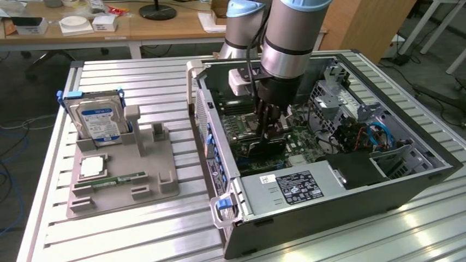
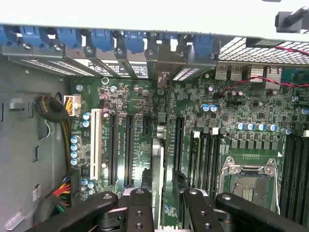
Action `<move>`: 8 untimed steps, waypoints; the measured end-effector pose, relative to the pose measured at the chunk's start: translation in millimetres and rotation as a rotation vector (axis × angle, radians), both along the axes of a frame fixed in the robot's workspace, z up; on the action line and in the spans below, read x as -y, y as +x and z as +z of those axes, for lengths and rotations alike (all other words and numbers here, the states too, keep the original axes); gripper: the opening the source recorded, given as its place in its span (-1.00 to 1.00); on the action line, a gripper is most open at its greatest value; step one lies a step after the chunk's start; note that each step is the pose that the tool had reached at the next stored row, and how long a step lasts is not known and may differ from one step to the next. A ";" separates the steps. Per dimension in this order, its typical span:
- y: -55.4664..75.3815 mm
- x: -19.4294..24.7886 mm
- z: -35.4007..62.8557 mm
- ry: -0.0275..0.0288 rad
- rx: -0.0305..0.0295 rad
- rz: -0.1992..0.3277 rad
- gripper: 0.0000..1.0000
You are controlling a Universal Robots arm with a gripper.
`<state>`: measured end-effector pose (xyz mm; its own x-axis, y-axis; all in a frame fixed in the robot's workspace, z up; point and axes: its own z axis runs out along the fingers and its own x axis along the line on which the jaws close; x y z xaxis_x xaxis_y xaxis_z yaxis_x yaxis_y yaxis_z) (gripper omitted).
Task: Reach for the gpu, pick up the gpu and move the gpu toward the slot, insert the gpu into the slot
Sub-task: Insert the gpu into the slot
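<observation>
We see the big silver and grey robot arm [image 1: 287, 38] reaching down into the open black computer case [image 1: 320, 158] that lies on the ribbed metal tabletop [image 1: 145, 229]. At its end, the black gripper [image 1: 268, 124] is low inside the case, right over the green main board [image 1: 302, 150].

In the wrist view, the gripper [image 2: 161, 203] is clenched on the gpu [image 2: 158, 164], a thin flat card that we see from its edge. The card stands upright between the black fingers [image 2: 140, 210], one finger on each side of it. It runs in a straight line toward the silver metal plates [image 2: 120, 67] at the case wall. Its lower edge is down at the main board [image 2: 241, 106], among the long narrow black slots [image 2: 128, 145]. We cannot tell if the card is fully pushed in, and the slot under it is hidden by the card.

Beside the card sits the square silver socket [image 2: 248, 186].

On the exterior view's left, a grey plastic holder tray [image 1: 120, 180] rests on the tabletop. A silver hard drive with a blue label [image 1: 98, 123] stands in it. A small green memory stick [image 1: 120, 179] lies in it too.
</observation>
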<state>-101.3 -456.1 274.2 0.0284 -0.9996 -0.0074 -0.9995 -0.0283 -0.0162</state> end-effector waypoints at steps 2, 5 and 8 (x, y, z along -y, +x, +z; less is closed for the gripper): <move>0.0 0.0 0.0 0.0000 0.0000 0.000 -0.40; 0.0 0.0 0.0 0.0000 0.0000 0.000 -0.65; 0.0 0.0 0.0 0.0000 0.0000 0.000 -0.80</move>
